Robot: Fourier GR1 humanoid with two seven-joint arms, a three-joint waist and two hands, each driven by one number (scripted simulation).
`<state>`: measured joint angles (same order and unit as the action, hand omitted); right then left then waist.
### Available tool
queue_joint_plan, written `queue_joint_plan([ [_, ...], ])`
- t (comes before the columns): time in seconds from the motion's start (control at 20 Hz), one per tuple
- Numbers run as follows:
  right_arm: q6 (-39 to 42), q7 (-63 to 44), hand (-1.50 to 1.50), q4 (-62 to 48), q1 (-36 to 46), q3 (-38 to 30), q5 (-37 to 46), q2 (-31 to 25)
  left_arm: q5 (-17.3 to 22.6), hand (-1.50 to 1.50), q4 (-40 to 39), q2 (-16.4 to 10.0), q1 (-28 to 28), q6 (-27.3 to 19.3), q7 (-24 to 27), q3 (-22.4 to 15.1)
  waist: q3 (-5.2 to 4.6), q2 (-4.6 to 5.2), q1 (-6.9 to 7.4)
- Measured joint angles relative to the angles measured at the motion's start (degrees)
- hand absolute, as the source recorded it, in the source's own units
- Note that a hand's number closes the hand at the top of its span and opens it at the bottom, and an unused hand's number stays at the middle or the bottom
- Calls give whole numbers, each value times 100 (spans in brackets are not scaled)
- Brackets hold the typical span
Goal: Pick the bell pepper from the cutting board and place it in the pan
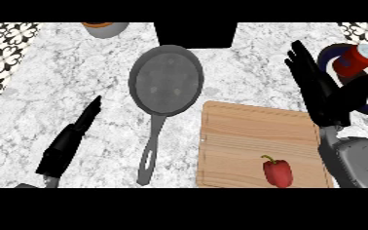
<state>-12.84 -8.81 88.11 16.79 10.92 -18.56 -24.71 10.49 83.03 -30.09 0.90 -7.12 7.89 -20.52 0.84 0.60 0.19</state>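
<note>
- The marble counter, white with grey veins, fills the view. Patterned black-and-white tile shows at its far left and far right corners, and a flat black rectangle sits at the middle of the far edge.
- A wooden cutting board lies on the near right part of the counter, its left edge close to the pan's handle.
- A grey pan lies in the middle, just beyond the board's far left corner. Its round bowl holds nothing, and its long handle runs toward the near edge.
- The right hand stands beyond the board's far right corner with its fingers straight and spread, pointing away to the far side and holding nothing. Its grey forearm runs along the board's right edge.
- The left hand lies at the near left, well left of the pan's handle. Its fingers are straight and together, pointing far and slightly right, and it grasps nothing.
- The red bell pepper lies on the board near its near right corner, with its green stem toward the far side. It is just left of the right forearm, nearer than the right hand's fingers and well apart from them.
- A dark plate with a red and white can on it shows at the far right, behind the right hand.
- A grey bowl with a brownish-orange rim sits at the far left edge.
</note>
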Motion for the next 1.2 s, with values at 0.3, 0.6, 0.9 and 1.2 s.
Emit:
queue_joint_plan([
  [0.3,-582,606,-150,640,-507,-102,593,150,-194,0,38,-8,-76,-521,-432,375,-62,-72,-54],
  [0.6,-1912,495,-150,776,-1944,-558,1503,-139,-125,0,132,-12,-429,-859,-712,592,-91,-162,-382],
  [0.9,-2193,141,-150,1661,-3738,-431,2488,-897,-138,0,381,-30,-504,-967,-969,648,-101,-130,-338],
  [1.2,-1764,-1082,-150,2960,-4674,-221,3373,-1816,-270,0,575,53,-484,-998,-1118,536,-108,-90,-170],
])
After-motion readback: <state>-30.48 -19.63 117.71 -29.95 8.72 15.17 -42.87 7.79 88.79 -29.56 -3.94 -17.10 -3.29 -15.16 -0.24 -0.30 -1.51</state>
